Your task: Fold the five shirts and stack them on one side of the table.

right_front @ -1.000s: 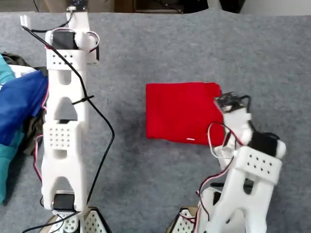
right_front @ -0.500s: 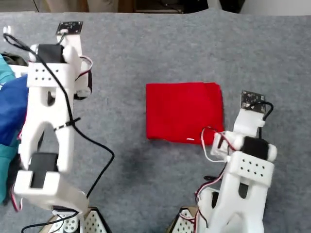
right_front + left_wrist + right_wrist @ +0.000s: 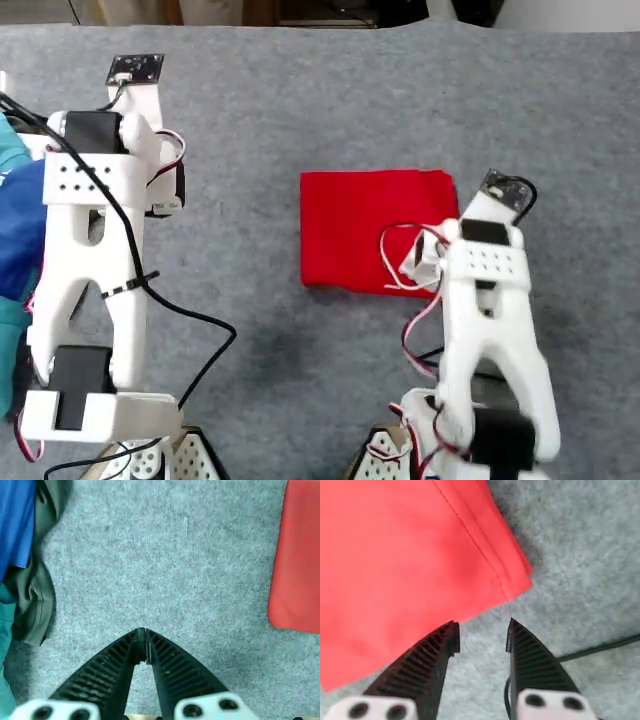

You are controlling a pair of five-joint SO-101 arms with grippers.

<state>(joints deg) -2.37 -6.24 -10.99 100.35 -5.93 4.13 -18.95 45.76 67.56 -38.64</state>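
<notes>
One red shirt (image 3: 375, 230) lies folded near the middle of the tabletop (image 3: 300, 100), well apart from the heap of unfolded shirts (image 3: 20, 230) at its left edge. The right gripper (image 3: 482, 630) is held partly open and empty at a folded corner. The left gripper (image 3: 144, 637) is closed on nothing over bare tabletop between heap and red shirt. If the bundle is to be shifted aside, all layers at that corner should be caught together and dragged low, so the fold is not undone.

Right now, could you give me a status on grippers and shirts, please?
Left gripper shut, empty. Right gripper open over edge of folded red shirt. Unfolded shirts heaped at table edge.
</notes>
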